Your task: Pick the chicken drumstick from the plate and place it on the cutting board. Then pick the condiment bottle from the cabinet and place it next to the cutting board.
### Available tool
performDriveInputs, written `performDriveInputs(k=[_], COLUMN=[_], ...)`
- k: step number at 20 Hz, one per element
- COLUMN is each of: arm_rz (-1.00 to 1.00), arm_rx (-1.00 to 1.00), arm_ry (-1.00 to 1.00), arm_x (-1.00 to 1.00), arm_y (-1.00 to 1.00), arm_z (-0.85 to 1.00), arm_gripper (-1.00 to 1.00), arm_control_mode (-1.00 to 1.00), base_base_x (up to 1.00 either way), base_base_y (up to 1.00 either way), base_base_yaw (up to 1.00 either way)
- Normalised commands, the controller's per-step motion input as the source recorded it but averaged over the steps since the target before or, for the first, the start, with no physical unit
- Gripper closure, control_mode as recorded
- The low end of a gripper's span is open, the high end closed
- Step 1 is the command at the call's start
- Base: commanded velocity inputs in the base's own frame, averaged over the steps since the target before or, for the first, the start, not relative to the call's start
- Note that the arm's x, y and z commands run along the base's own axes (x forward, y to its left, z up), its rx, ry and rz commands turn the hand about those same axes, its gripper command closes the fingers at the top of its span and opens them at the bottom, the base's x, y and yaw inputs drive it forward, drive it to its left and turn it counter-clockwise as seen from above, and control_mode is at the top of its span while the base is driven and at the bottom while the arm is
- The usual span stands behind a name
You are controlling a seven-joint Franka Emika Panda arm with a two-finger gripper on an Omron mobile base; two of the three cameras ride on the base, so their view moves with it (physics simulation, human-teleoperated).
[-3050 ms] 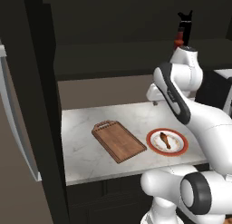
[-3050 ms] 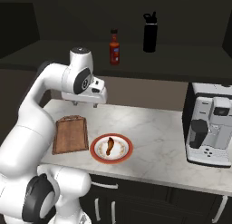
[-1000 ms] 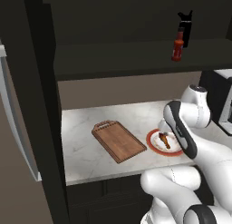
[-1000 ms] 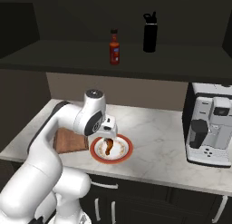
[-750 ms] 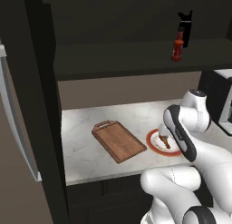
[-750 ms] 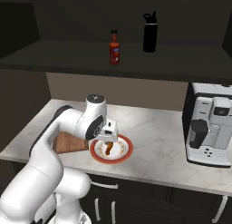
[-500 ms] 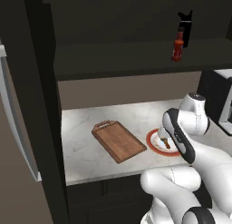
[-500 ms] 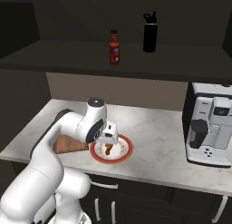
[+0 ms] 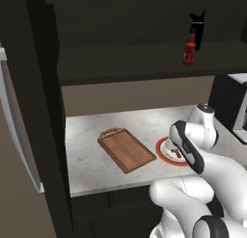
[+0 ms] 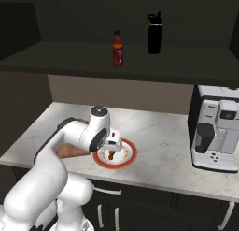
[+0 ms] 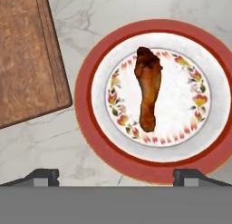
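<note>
Directly above the plate (image 11: 90, 128), the jaws stand wide apart over the chicken drumstick (image 11: 148, 87), empty, cutting board (image 11: 25, 55) just beside.

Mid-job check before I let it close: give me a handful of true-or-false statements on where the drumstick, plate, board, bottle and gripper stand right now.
1. The chicken drumstick lies on the plate. True.
2. The gripper is shut on the drumstick. False: its jaws stand open above the plate, touching nothing.
3. The cutting board already carries the drumstick. False: the board is bare.
4. The condiment bottle stands on the cabinet shelf. True.
5. The condiment bottle stands on the counter beside the board. False: it is up on the shelf, near a taller black bottle.
6. The plate lies beside the board on the counter, not on it. True.
</note>
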Motion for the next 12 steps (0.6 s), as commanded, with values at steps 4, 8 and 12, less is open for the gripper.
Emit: performDriveInputs(k=[4,8,12], arm_rz=[0.0,0.0,0.0], arm_rx=[0.0,0.0,0.0], arm_ry=[0.0,-0.01,0.0], arm_x=[0.25,0.23,0.2], arm_y=[0.0,-0.03,-0.11], arm_z=[-0.17,-0.18,-0.2], arm_gripper=[-1.0,-1.0,-1.0], arm_control_mode=[-1.0,-1.0,-1.0], base_base_x=[0.0,0.0,0.0], base_base_y=[0.0,0.0,0.0], base_base_yaw=[0.0,0.0,0.0])
